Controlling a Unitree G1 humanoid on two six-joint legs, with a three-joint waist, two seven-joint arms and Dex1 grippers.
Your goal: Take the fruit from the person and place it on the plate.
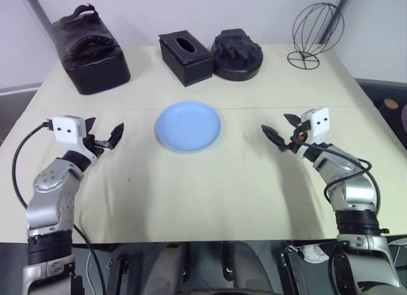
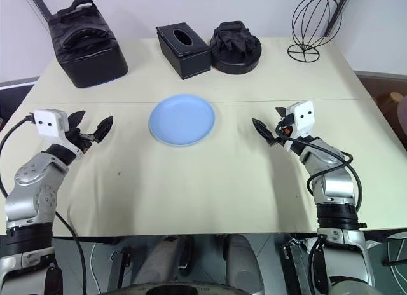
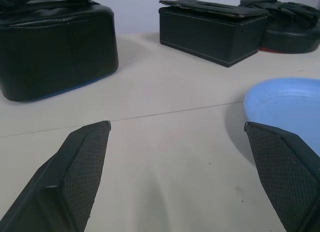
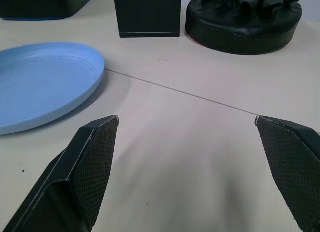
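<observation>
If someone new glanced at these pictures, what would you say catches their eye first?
The light-blue plate at the middle of the cream table, bare, draws the eye first. On either side of it the left end effector and the right end effector hover open and holding nothing, both angled in toward the plate. Along the far edge sit a black bag, a black tissue box, a round black lumpy object and a wire sphere stand.
</observation>
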